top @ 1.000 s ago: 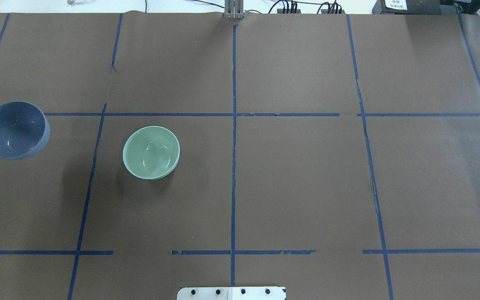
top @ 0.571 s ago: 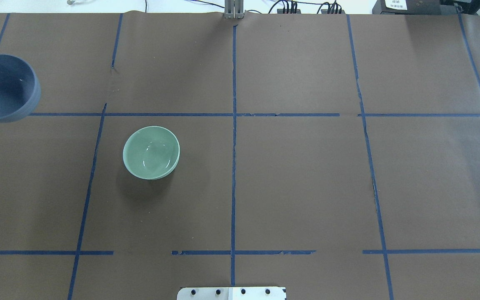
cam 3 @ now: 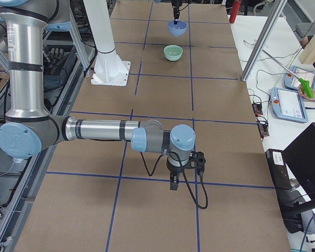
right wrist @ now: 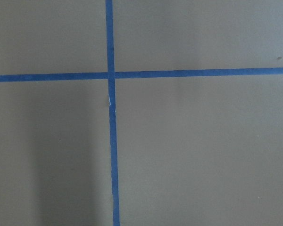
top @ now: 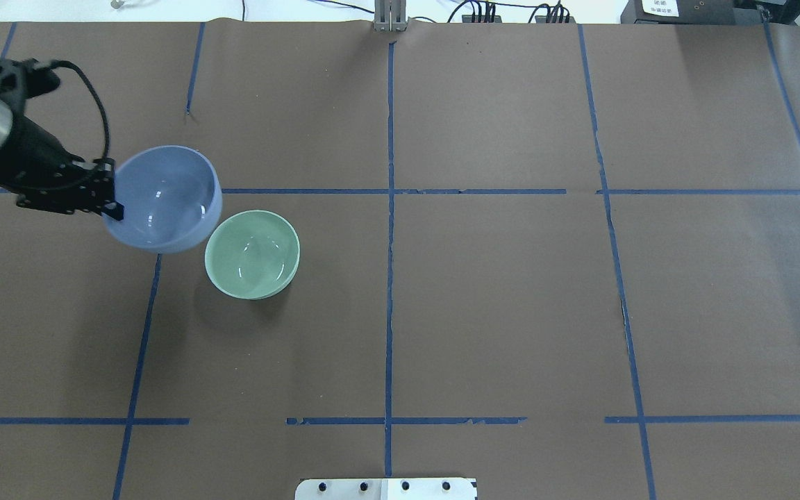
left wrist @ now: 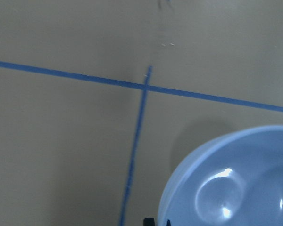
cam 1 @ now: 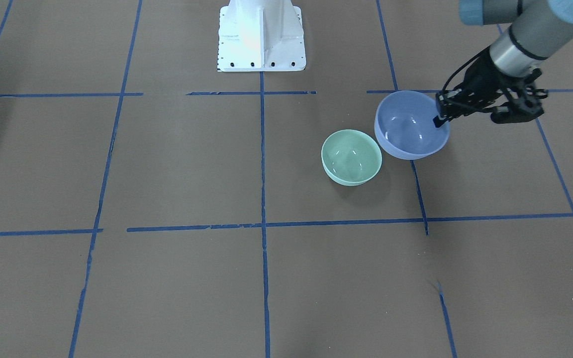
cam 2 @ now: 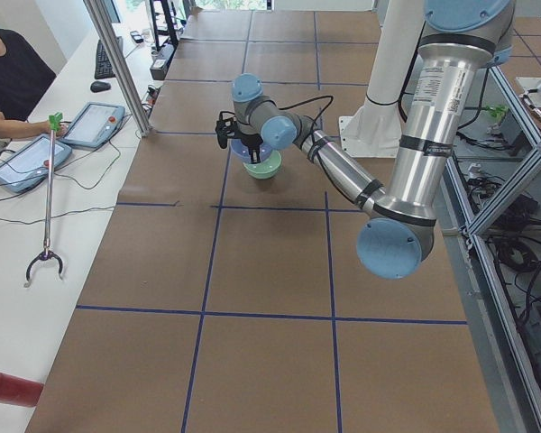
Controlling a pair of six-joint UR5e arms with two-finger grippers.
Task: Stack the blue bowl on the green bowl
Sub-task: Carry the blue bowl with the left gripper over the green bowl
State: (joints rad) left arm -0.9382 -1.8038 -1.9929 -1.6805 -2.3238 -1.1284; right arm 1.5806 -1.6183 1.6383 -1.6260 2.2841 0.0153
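Note:
The blue bowl (top: 164,198) hangs tilted well above the table, its rim pinched by my left gripper (top: 114,203), which is shut on the rim's left side. It also shows in the front view (cam 1: 411,124) and the left wrist view (left wrist: 236,183). The green bowl (top: 252,254) stands upright on the brown table, just right of and nearer than the blue bowl; their rims nearly overlap from overhead. The front view shows the green bowl (cam 1: 351,156) and the left gripper (cam 1: 438,118). My right gripper (cam 3: 174,182) hangs over bare table far off; I cannot tell whether it is open.
Blue tape lines (top: 389,208) divide the brown paper table into squares. The white robot base plate (cam 1: 261,35) stands at the near middle edge. An operator (cam 2: 13,81) sits with tablets beyond the table's far side.
The blue bowl, at the view's left edge before, has moved right with the left gripper and now hangs beside the green bowl. The green bowl has not moved.

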